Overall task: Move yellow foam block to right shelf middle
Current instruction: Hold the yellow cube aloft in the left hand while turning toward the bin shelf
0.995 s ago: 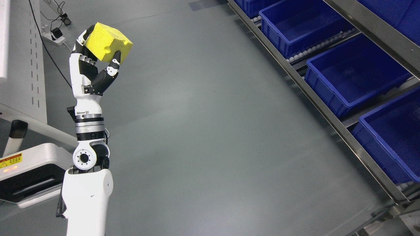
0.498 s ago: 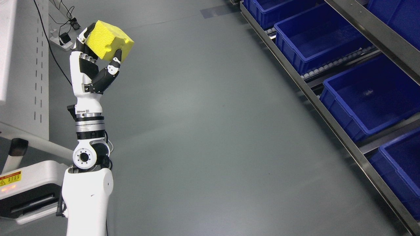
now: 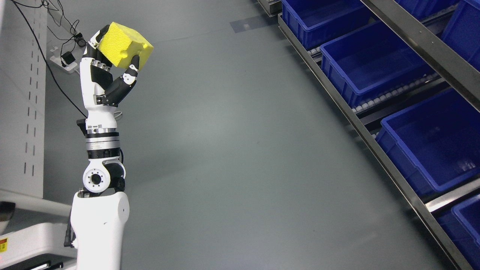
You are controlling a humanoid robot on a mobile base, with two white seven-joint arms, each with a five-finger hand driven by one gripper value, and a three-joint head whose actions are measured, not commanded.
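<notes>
While its arm stands upright, the left hand [image 3: 108,77] pinches the yellow foam block [image 3: 124,45] (tilted).

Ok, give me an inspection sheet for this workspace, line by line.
Surface: grey floor, bare in the middle of the view.
Job's things: yellow foam block held up high on the left; shelf with blue bins along the right, the bins in view empty.
Clutter: nothing seen.
Robot hands: left robot hand raised, fingers closed around the block; right one not in view.
Cables: black cables and a power strip on the floor at upper left.
Surroundings: white perforated panel at left; white machine base at lower left.
</notes>
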